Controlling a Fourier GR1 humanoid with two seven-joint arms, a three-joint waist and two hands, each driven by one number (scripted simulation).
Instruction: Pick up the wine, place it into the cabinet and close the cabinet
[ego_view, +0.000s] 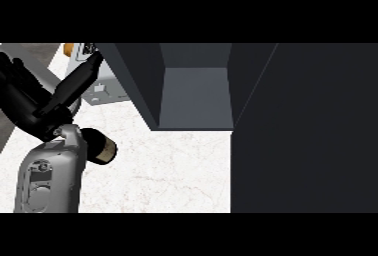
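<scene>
Most wine (102, 148) hidden behind left hand (26, 97); not yet gripped

— What's underneath me here?
— I look down on a white marbled counter (170, 170), evenly lit.
— And ahead?
— I see a dark cabinet (196, 95), open, pale grey inside. Its door (310, 125) fills my right; a grey strip (33, 52) edges my left.

1. The cabinet (196, 95) stands open at the far middle of the desk (162, 170); a broad panel (310, 130) adjoins its right side and runs to the near edge.
2. A boxy appliance (109, 91) sits on the desk at the far left, just beside the cabinet's left wall.
3. The wine (74, 85) lies tilted beside the left hand (22, 97) at the left, nearer than the appliance; its neck points far and left, toward the hand.
</scene>
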